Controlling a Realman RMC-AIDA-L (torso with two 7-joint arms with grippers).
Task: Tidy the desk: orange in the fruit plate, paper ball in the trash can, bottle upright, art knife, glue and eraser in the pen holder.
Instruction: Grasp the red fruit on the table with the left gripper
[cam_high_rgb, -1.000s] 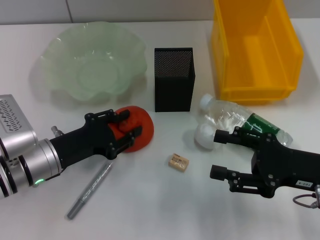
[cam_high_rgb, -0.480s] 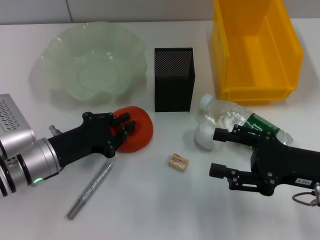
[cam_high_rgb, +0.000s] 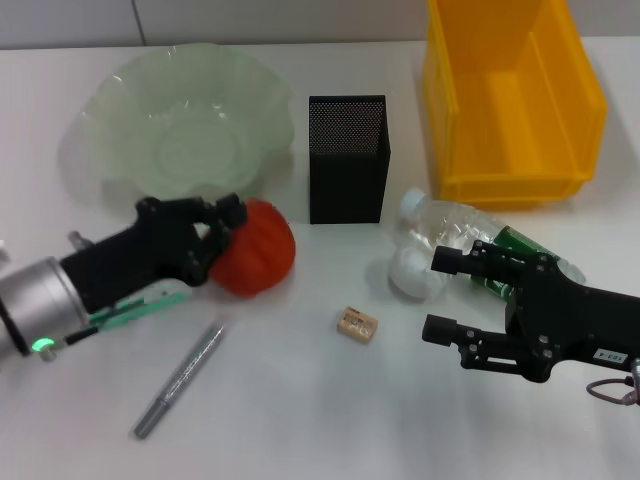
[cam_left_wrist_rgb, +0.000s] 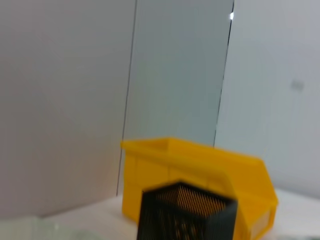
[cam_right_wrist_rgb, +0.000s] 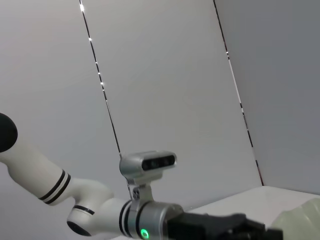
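L gripper is raised & nearly shut beside the orange, & the round fruit still sits on the desk just short of the fruit plate, while R gripper waits wide open by the bottle.

Your left pincer covers the near-left side of the orange, and you can see in the head view that its fingertips are at the fruit's left edge. The right pincer hides part of the lying bottle and the paper ball. In the left wrist view the pen holder is blurred and cut off at the edge, like the yellow bin behind it.
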